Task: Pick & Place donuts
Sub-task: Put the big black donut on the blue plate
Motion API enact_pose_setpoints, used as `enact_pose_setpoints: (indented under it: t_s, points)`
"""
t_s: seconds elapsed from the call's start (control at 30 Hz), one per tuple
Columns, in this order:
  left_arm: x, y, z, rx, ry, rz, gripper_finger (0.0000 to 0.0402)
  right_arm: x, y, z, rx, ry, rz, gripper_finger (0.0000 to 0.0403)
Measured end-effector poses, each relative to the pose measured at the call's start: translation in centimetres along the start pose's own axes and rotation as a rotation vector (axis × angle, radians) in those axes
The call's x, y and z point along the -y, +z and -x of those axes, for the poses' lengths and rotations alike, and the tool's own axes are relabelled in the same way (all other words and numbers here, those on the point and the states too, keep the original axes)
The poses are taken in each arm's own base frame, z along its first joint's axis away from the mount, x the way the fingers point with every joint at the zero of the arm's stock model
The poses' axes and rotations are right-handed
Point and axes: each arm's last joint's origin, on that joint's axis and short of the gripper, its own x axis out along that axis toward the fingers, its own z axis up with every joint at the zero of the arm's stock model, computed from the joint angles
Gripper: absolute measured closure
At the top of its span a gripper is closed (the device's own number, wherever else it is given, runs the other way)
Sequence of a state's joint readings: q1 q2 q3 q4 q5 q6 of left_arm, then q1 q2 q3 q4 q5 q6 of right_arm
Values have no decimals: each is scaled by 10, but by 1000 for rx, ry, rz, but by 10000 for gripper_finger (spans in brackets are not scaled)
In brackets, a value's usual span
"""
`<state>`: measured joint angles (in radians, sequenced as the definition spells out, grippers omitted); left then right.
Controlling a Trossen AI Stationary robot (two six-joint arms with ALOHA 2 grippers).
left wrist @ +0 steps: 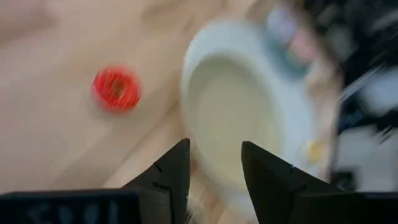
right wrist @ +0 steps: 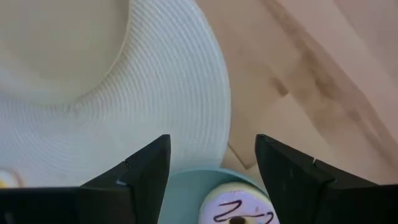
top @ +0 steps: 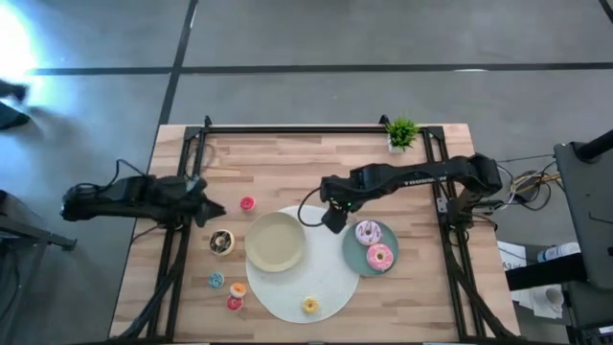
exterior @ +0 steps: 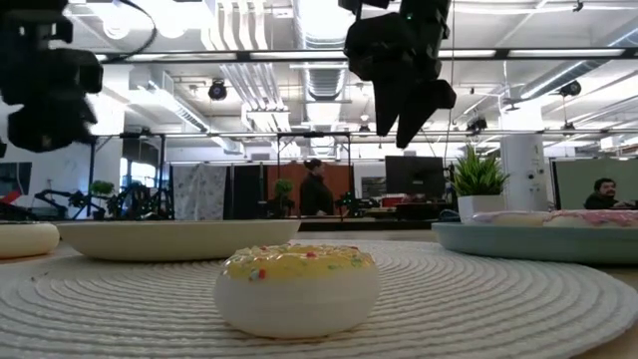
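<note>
My left gripper [top: 213, 208] [left wrist: 214, 146] is open, empty and hovers over the wood left of the beige plate [top: 276, 241], beside a red mini donut [top: 247, 203] [left wrist: 116, 89] lying flat on the table. My right gripper [top: 332, 220] [right wrist: 211, 140] is open, empty and raised over the teal plate's [top: 352, 251] left rim. A lilac-white donut [top: 368, 231] [right wrist: 236, 210] and a pink donut [top: 380, 257] lie on that plate. A chocolate donut [top: 221, 241] and blue [top: 216, 280], orange [top: 238, 288] and red [top: 234, 303] minis rest on the wood. A yellow mini [top: 309, 305] [exterior: 299, 284] sits on the white mat [top: 330, 278].
A small potted plant [top: 401, 132] stands at the far edge. A black frame [top: 316, 128] runs along the far edge and both sides. The beige plate rests on the white mat. People show in the room beyond the table in the low view.
</note>
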<state>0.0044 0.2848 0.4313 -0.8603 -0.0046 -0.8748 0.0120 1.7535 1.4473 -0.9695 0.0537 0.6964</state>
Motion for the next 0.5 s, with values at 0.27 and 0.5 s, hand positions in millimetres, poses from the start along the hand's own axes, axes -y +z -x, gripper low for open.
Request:
enact_pose_setpoints:
  t_s: [0.27, 0.5]
  points:
    - [7, 2, -25, -314, 221, -36, 284, 0, 2, 0, 16, 13, 3, 177]
    - [17, 5, -49, -486, 339, -137, 284, 0, 2, 0, 17, 13, 22, 177]
